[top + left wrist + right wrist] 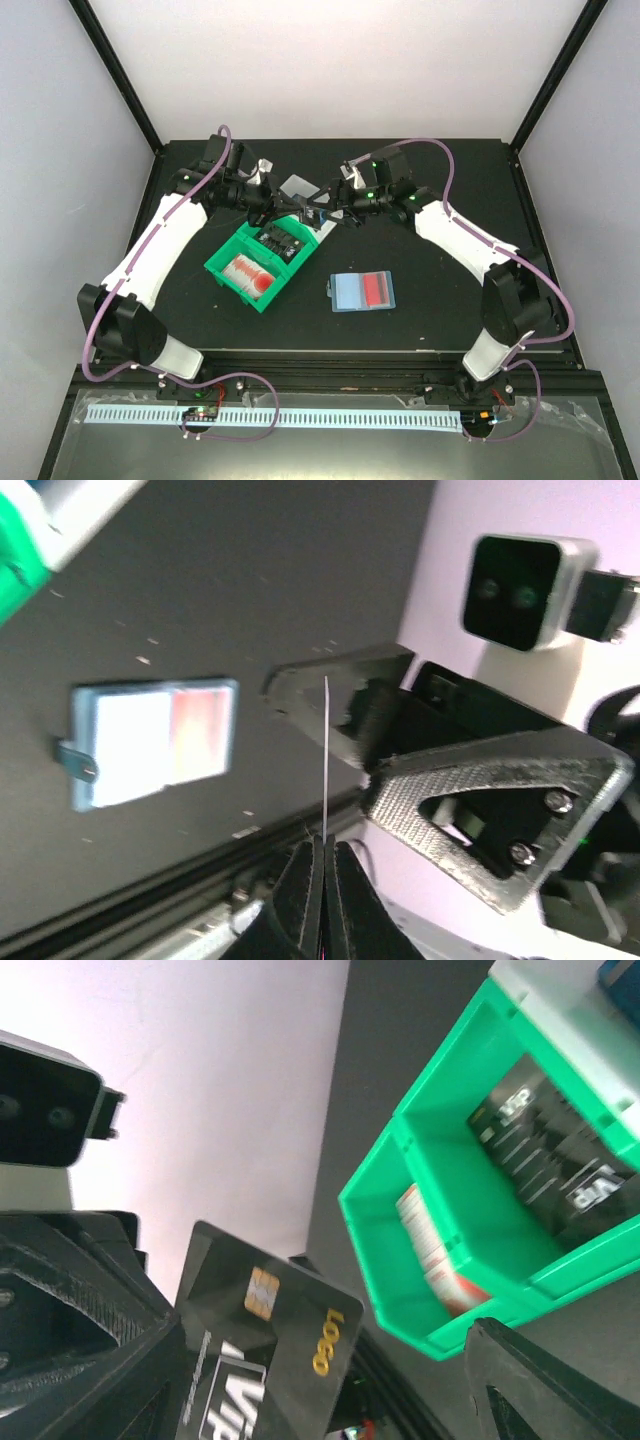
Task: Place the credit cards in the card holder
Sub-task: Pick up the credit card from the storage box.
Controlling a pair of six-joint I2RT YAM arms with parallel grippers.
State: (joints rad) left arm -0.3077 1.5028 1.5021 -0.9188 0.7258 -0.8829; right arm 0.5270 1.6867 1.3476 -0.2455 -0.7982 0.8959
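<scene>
One black card (265, 1355) — gold chip, gold lettering

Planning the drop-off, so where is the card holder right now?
Top view: the card holder lies open on the black table, slightly right of centre, to the right of the green bin, with a red card showing inside it.

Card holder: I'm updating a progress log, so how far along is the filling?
Done: one red card seems to sit in the open card holder. In hand: the left jaws pinch a black card, the right jaws open beside it. Left: that card, plus the red-and-white cards and black cards in the green bin.
</scene>
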